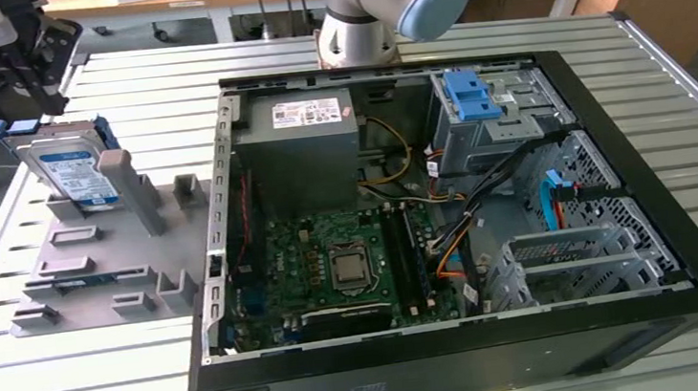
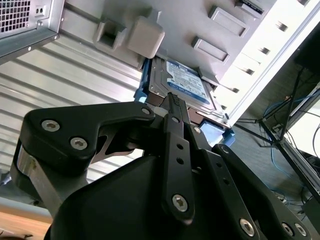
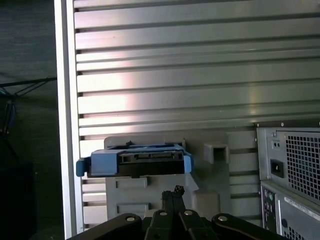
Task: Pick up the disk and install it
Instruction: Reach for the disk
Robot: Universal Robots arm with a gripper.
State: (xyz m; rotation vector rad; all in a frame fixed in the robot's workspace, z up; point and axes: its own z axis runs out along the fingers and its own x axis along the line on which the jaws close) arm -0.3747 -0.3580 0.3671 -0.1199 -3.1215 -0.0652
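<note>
Even overhead light fills the exterior view: the slatted metal table [image 1: 71, 376] gleams pale, and the open computer case [image 1: 468, 366] holds soft shadow inside. In the first wrist view a glare band whitens the slats beside near-black surroundings. In the second wrist view the gripper [image 2: 172, 100] looms dark against blown-out highlights.

Tool [image 2: 172, 99] in the foreground: black linkage, fingertips drawn together, close to the disk's edge. Disk [image 2: 186, 82] is silver with a white-and-blue label and blue frame, propped against a grey fixture [image 2: 145, 35]. Ribbed metal desk [image 2: 75, 75] lies underneath. A perforated case wall [image 2: 22, 17] stands near the fixture.
</note>
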